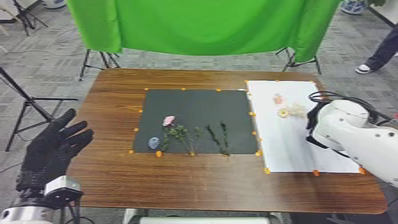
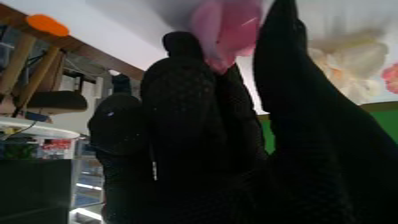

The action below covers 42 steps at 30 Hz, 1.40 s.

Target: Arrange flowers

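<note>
On the left, the robot's left hand (image 1: 55,147) is open beside the table. At the white sheet (image 1: 311,157), the right hand (image 1: 313,131) is partly hidden by its own arm. In the right wrist view, the right hand (image 2: 187,115) has its fingers partly curled, with a pink-purple flower (image 2: 222,30) between fingertips and thumb. Cream petals (image 2: 354,62) show beyond the thumb. A pink flower (image 1: 278,99) and a yellowish one (image 1: 284,113) lie on the white sheet. The dark mat (image 1: 195,105) holds a pink flower (image 1: 169,120), green stems (image 1: 184,136) and a blue oval piece (image 1: 154,142).
Orange clips (image 1: 267,170) line the edges of the mat and sheet on the wooden table (image 1: 178,180). Behind the table hangs a green cloth (image 1: 204,25) on stands. A tripod (image 1: 31,102) stands at the left.
</note>
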Each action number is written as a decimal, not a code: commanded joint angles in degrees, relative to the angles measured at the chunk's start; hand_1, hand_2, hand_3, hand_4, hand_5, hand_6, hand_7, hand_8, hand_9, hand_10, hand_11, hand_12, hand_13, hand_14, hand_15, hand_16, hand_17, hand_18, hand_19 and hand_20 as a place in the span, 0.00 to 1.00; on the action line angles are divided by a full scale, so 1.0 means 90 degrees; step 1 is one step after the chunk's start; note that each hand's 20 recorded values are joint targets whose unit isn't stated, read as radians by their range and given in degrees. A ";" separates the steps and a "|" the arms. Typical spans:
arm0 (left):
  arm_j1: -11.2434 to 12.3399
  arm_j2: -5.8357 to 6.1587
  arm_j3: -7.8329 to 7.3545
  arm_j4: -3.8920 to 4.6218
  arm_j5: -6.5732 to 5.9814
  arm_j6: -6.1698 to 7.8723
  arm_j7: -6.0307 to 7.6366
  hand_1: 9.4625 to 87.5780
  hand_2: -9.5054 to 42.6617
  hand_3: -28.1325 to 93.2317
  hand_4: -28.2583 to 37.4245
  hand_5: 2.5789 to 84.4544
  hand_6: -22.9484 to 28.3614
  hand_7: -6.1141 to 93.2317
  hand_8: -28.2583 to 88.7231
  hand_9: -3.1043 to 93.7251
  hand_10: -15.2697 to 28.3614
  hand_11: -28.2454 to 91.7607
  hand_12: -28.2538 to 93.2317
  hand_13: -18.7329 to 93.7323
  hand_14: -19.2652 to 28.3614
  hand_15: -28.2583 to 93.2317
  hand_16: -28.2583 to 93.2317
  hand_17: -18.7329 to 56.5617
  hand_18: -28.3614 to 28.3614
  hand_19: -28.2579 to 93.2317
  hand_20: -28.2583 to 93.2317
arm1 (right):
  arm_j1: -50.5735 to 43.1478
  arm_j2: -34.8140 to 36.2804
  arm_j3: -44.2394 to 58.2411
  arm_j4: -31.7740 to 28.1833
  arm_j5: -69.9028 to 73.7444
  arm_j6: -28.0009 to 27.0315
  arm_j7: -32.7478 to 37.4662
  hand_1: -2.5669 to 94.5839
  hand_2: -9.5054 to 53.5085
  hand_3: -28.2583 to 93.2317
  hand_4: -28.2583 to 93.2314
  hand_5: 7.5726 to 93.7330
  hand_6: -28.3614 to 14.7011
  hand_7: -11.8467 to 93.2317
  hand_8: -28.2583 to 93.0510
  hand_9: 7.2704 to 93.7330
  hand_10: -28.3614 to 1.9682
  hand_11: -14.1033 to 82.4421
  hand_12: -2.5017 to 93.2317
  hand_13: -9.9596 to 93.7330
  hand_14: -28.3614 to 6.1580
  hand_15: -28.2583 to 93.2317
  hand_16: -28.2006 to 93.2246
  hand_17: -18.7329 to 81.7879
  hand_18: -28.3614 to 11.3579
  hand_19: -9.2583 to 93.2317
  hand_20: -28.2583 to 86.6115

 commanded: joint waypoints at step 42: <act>0.0766 0.0330 -0.0397 -0.0161 -0.0419 0.0326 0.0497 0.26 0.31 0.76 0.14 0.42 0.64 0.15 0.18 0.37 0.82 0.46 0.33 0.36 0.99 0.71 0.13 0.16 1.00 0.69 0.23 | 0.0981 -0.2420 -0.1451 -0.1672 -0.1539 0.1061 -0.1740 0.66 0.00 0.85 0.00 0.86 0.63 0.34 0.28 1.00 0.67 0.22 0.36 0.95 0.86 0.80 0.37 0.79 0.39 1.00 0.61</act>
